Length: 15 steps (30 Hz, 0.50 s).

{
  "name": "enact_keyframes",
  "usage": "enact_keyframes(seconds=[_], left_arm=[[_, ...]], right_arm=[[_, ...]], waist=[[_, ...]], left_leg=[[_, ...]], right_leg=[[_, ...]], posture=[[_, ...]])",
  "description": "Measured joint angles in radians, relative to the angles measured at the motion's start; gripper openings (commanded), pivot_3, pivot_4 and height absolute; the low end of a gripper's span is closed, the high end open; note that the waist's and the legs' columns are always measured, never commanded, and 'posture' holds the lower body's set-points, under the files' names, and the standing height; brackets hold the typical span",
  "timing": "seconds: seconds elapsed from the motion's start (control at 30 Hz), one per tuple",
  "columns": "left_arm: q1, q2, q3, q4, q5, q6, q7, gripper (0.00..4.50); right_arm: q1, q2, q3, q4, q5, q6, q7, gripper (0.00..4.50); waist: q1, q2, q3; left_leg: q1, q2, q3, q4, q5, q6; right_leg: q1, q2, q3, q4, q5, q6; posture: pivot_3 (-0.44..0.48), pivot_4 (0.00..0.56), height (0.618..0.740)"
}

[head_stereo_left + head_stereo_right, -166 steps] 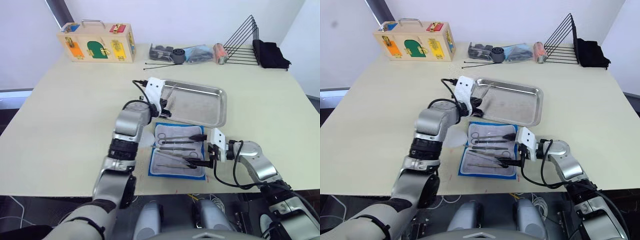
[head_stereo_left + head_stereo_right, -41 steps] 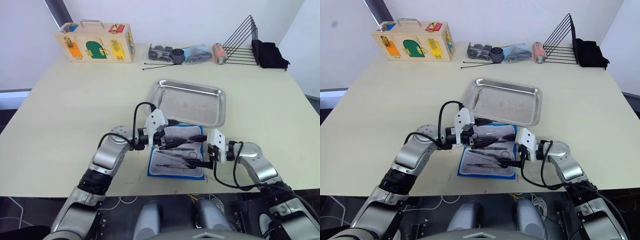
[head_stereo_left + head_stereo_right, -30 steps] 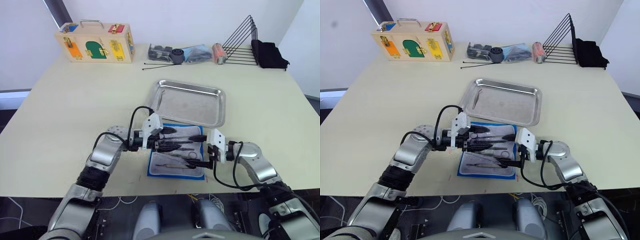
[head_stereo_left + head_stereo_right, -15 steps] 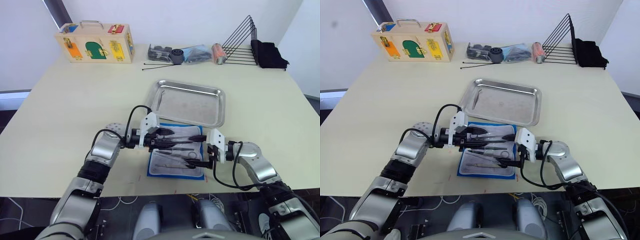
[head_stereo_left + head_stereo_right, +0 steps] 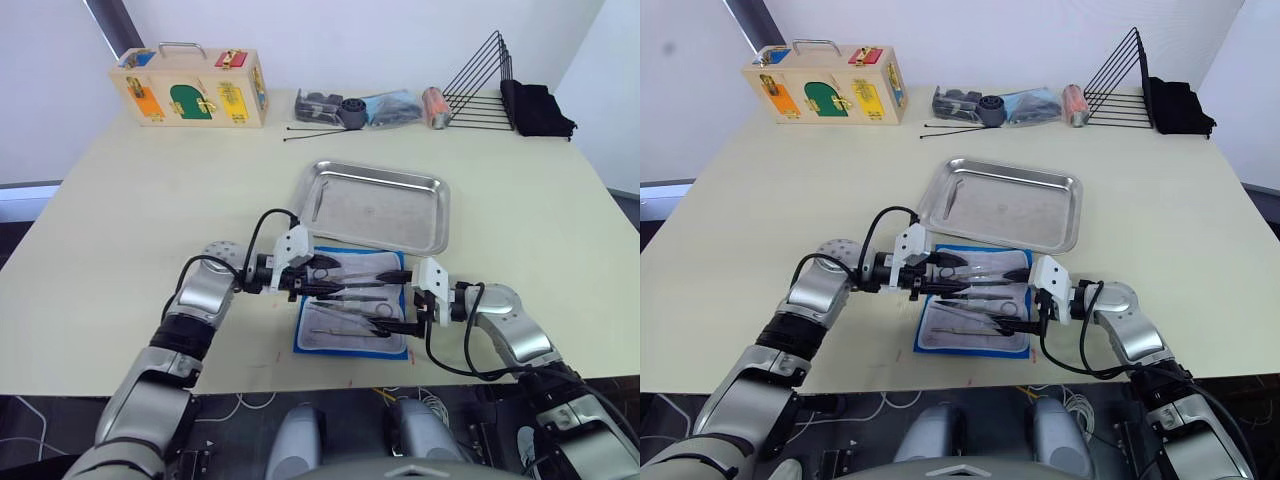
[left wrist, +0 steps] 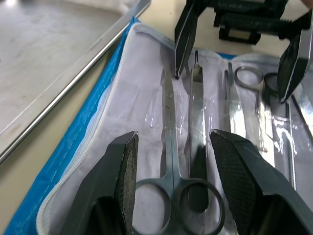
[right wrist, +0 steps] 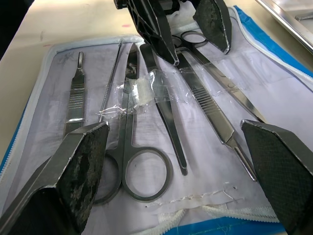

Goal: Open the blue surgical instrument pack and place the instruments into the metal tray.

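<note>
We see the blue surgical instrument pack (image 5: pixel 352 313) lying open on the table (image 5: pixel 130 230), just in front of the metal tray (image 5: pixel 378 205), its pale lining up and the instruments (image 5: pixel 350 290) still laid across it. One thin silver instrument (image 5: pixel 318 197) already rests in the tray by the rim nearest our left arm. Our left gripper (image 6: pixel 171 166) reaches over the pack's left side with its jaws partly open, one finger on either side of the ring-handled scissors (image 6: pixel 172 161) and the flat-handled tool beside them; we cannot tell whether the fingers touch either one. Our right gripper (image 7: pixel 176 161) sits at the pack's right side, jaws spread very wide, straddling several instruments and gripping none. In that wrist view a strip of clear tape (image 7: pixel 146 93) crosses the scissors and forceps. The two grippers face each other across the pack, near but apart.
</note>
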Motion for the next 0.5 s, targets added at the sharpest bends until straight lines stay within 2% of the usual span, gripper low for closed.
enact_keyframes(seconds=[0.5], left_arm=[[-0.017, 0.002, -0.001, 0.017, 0.041, -0.015, -0.001, 2.5]], right_arm=[[0.0, 0.0, 0.0, 0.0, 0.0, 0.0, -0.001, 4.5]], waist=[[0.0, 0.0, 0.0]], left_leg=[[0.0, 0.0, 0.0, 0.0, 0.0, 0.0]], right_leg=[[0.0, 0.0, 0.0, 0.0, 0.0, 0.0]], posture=[[0.0, 0.15, 0.74]])
